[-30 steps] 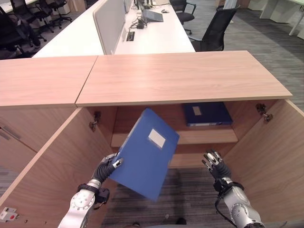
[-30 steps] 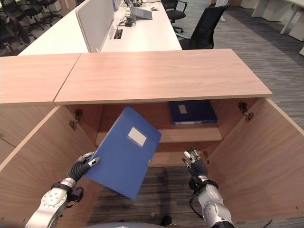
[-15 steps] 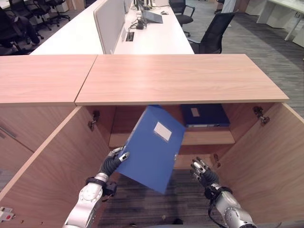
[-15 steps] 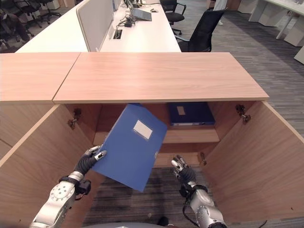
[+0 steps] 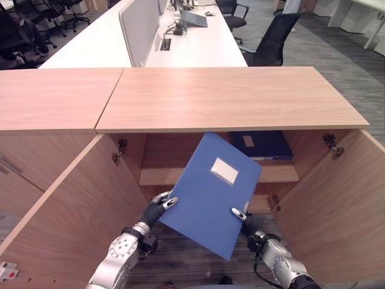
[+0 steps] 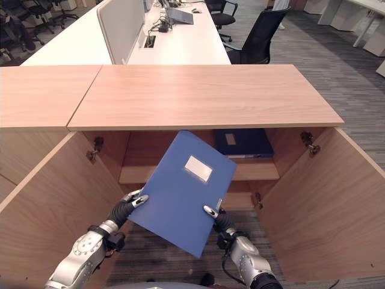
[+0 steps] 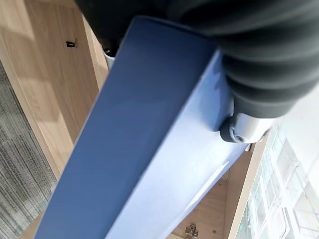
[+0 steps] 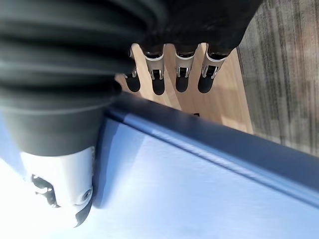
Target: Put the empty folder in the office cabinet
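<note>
Both hands are on the flat blue cardboard folder with a white label [image 5: 210,194]: the left hand [image 5: 157,206] pinches its near-left edge, thumb on the face and fingers curled behind, and the open right hand [image 5: 245,221] only rests against the lower right edge, thumb on top and fingers beneath, as the right wrist view shows. Beyond the hands stands the open light-wood office cabinet [image 5: 228,99], its doors swung wide to either side of the arms. Inside, past the folder's far edge, a wooden shelf [image 5: 274,173] carries a dark blue binder lying flat [image 5: 264,144]. The folder hangs tilted, its far corner just under the cabinet top. I judge the step to be a handover from the left hand to the right; next the right hand closes on it and the left hand lets go.
</note>
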You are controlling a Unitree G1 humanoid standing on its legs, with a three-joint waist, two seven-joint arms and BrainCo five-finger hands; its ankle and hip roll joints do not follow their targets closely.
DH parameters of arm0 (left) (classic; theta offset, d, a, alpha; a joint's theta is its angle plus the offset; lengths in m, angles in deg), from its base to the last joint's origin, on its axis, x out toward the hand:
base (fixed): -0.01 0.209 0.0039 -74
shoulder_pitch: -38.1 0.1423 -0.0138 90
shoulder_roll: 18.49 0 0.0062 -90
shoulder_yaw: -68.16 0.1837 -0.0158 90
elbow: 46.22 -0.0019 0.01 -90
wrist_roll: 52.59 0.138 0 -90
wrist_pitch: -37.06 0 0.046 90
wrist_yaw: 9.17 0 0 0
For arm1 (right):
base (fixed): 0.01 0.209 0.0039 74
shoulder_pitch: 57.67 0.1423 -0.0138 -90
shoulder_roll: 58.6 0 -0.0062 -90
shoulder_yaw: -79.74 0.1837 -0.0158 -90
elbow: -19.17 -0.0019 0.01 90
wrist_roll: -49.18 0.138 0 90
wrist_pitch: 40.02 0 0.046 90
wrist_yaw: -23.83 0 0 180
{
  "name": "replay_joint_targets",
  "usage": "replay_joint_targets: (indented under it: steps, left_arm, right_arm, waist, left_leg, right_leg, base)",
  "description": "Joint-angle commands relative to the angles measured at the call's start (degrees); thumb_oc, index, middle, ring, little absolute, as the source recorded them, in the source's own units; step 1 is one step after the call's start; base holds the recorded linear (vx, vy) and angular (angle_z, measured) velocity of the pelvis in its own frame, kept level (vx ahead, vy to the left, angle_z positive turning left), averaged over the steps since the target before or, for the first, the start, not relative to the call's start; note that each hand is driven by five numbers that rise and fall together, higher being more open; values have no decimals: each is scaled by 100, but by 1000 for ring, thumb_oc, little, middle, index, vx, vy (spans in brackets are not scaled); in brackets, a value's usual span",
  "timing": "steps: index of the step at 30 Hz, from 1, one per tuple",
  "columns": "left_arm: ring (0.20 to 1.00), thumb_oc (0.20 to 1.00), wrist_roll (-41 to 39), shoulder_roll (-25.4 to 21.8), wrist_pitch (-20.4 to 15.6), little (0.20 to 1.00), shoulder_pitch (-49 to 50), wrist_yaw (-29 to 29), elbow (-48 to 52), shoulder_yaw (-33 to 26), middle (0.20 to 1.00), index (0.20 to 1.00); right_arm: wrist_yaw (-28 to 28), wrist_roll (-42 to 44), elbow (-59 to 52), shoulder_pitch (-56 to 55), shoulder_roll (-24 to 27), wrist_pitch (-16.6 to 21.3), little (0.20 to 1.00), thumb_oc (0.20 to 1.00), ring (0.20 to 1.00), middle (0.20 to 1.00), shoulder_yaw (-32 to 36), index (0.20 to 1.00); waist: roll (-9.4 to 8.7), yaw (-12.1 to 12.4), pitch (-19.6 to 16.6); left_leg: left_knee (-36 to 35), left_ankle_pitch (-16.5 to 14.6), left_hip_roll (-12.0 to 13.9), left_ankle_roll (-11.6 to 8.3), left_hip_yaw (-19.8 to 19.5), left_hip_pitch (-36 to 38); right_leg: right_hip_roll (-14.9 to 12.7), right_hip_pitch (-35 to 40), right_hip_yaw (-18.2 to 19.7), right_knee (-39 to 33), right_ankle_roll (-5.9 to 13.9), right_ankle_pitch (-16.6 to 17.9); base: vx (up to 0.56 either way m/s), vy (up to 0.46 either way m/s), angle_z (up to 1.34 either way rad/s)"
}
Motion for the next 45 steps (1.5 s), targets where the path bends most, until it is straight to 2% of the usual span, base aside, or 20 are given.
replay_joint_targets:
  steps: [1, 6, 11, 12, 22, 23, 24, 28, 31, 36, 37, 42, 43, 45]
  left_arm:
    - [200, 200, -344, -45, -624, 200, -684, -442, 759, 278, 200, 200]
    - [200, 200, -520, -51, -634, 200, -800, -542, 800, 487, 200, 200]
    - [200, 200, -1236, 0, -486, 200, -986, -816, 797, 802, 200, 200]
    - [200, 200, -1388, 30, -454, 200, -1009, -874, 742, 881, 200, 200]
    - [200, 200, -2490, -27, -41, 200, -1212, -1200, 747, 1715, 200, 200]
    - [451, 451, -2466, -37, -40, 451, -1239, -1166, 690, 1778, 451, 451]
    - [1000, 1000, -2432, -65, -35, 1000, -1253, -1116, 644, 1814, 1000, 1000]
    - [1000, 1000, -2231, -91, 3, 1000, -1318, -838, 214, 1860, 1000, 1000]
    - [1000, 1000, -2103, -155, 94, 1000, -1091, -624, 26, 1623, 1000, 1000]
    - [1000, 1000, -2588, 251, 241, 1000, -667, -413, -928, 1329, 1000, 1000]
    - [1000, 1000, -2612, 343, 268, 1000, -566, -346, -1175, 1240, 1000, 1000]
    - [1000, 1000, -2357, 1151, 300, 1000, -416, 31, -3643, 364, 1000, 1000]
    - [1000, 1000, -2355, 1152, 297, 1000, -425, 29, -3644, 365, 1000, 1000]
    - [1000, 1000, -2071, 1502, 303, 1000, -555, 246, -4988, -125, 1000, 1000]
  right_arm:
    - [-167, 336, -202, 515, -154, 232, 1000, 1000, 1000, 1000, -150, 1000]
    - [-154, 595, -204, 673, -254, 290, 1000, 1000, 1000, 1000, -232, 1000]
    - [-277, 929, -273, 715, -399, 220, 1000, 1000, 1000, 1000, -442, 1000]
    - [-346, 1046, -416, 693, -422, 236, 203, 203, 203, 203, -466, 203]
    - [-577, 2579, -661, 422, -1137, 317, 200, 200, 200, 200, -759, 200]
    - [-554, 2690, -590, 385, -1201, 343, 200, 200, 200, 200, -771, 200]
    - [-507, 2769, -510, 361, -1249, 361, 200, 200, 200, 200, -759, 200]
    - [-282, 3031, -52, 250, -1416, 365, 200, 200, 200, 200, -594, 200]
    - [-71, 3258, 351, 108, -1485, 348, 200, 200, 200, 200, -132, 200]
    - [177, 3326, 688, -18, -1439, 410, 200, 200, 200, 200, 370, 200]
    - [223, 3368, 747, -59, -1458, 415, 200, 200, 200, 200, 514, 200]
    - [459, 3363, 1663, -14, -1284, 565, 200, 200, 200, 200, 1434, 200]
    - [457, 3364, 1661, -5, -1282, 566, 200, 200, 200, 200, 1439, 200]
    - [533, 3341, 2111, 93, -1225, 557, 200, 200, 200, 200, 1676, 200]
  waist:
    - [-265, 16, -119]
    - [-266, 25, -116]
    - [-243, -19, -113]
    - [-237, -35, -116]
    - [-160, -163, -120]
    - [-151, -177, -122]
    - [-146, -188, -124]
    - [-131, -219, -133]
    - [-118, -230, -151]
    - [-99, -270, -147]
    - [-83, -278, -162]
    - [-60, -338, -184]
    - [-73, -338, -168]
    - [-65, -346, -220]
  left_leg:
    - [-101, 97, -69, -79, 73, -343]
    - [-101, 103, -67, -82, 67, -349]
    - [-101, 117, -67, -82, 71, -351]
    - [-101, 118, -68, -81, 70, -356]
    - [-101, 115, -82, -70, 86, -353]
    - [-101, 116, -86, -72, 90, -349]
    - [-101, 113, -91, -74, 92, -346]
    - [-101, 113, -87, -83, 90, -339]
    - [-101, 112, -82, -96, 100, -341]
    - [-101, 120, -75, -97, 125, -340]
    - [-101, 2, -50, -140, 80, -275]
    - [-101, 19, -30, -140, 67, -287]
    - [-101, 136, -56, -96, 110, -352]
    - [-101, 24, -16, -147, 63, -292]
  right_leg:
    - [-254, 325, 259, 1, 435, -416]
    - [-243, 325, 253, 1, 423, -422]
    - [-239, 318, 261, 1, 423, -417]
    - [-240, 314, 268, 1, 424, -416]
    - [-222, 297, 302, 1, 433, -403]
    - [-218, 301, 304, 1, 436, -400]
    - [-213, 301, 315, 1, 436, -402]
    - [-197, 300, 321, 1, 430, -412]
    - [-186, 297, 315, 1, 432, -422]
    - [-176, 294, 316, 1, 436, -427]
    - [-141, 355, 377, 1, 472, -520]
    - [-108, 339, 406, 1, 448, -557]
    - [-137, 280, 344, 1, 412, -467]
    - [-99, 327, 423, 1, 430, -575]
  base:
    - [0, 0, 0]
    - [0, 0, 0]
    - [0, 0, 0]
    - [0, 0, 0]
    - [0, 0, 0]
    - [0, 0, 0]
    - [0, 0, 0]
    - [0, 0, 0]
    - [0, 0, 0]
    - [16, -4, 0]
    - [81, -26, -1]
    - [4, -7, -1]
    - [0, 0, 0]
    - [57, -35, 0]
